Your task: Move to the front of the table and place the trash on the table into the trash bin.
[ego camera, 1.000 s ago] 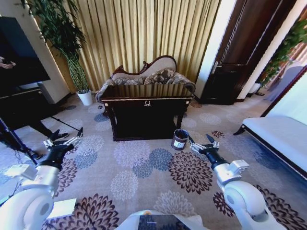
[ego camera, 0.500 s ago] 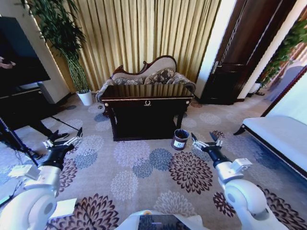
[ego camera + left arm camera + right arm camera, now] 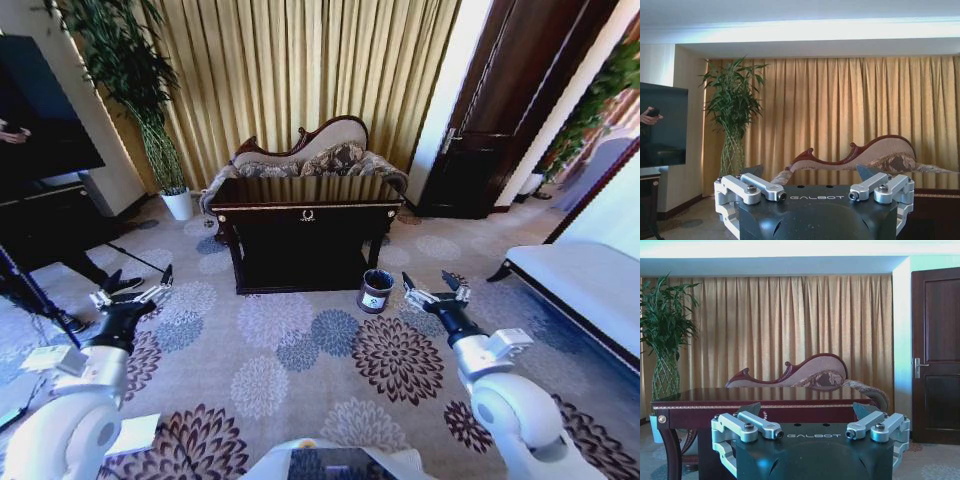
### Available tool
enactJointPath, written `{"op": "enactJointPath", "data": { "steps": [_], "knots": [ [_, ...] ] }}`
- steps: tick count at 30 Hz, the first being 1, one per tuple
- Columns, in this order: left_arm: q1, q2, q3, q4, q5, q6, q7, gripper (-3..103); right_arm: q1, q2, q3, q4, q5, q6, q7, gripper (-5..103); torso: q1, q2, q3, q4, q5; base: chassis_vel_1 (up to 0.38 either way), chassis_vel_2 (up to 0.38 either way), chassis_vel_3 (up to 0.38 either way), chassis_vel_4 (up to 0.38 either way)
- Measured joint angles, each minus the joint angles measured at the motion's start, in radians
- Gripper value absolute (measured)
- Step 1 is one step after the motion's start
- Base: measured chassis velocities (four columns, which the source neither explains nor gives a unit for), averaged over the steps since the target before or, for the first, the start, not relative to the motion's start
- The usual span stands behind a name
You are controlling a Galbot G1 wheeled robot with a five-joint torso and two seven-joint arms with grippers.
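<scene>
Head view, desk: the dark desk [image 3: 305, 232] stands well ahead of both my grippers, in front of the sofa [image 3: 318, 158].
Head view, trash bin: the trash bin [image 3: 376, 290] sits on the carpet just beside my right gripper [image 3: 436, 297], toward my left.
Head view, grippers: right gripper spread, holding nothing; left gripper [image 3: 130, 296] spread, high over the carpet, far from the bin.
Left wrist view: my left gripper [image 3: 810, 173] gapes wide, sofa beyond.
Right wrist view: my right gripper [image 3: 808, 410] gapes wide; desk top [image 3: 760, 395] ahead; I cannot make out trash on it.

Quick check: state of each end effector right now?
Left end effector: open, holding nothing, above the carpet.
Right end effector: open, holding nothing, beside the trash bin.
</scene>
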Motion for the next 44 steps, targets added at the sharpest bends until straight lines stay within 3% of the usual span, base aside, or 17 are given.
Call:
{"op": "enactJointPath", "data": {
  "steps": [44],
  "knots": [
    [0.001, 0.000, -0.001, -0.001, -0.001, 0.003, -0.001, 100, -0.001, 0.000, 0.000, -0.001, 0.000, 0.000, -0.001, 100, 0.000, 0.000, 0.000, 0.0000, 0.0000, 0.000, 0.000, 0.000, 0.000]
  ]
}}
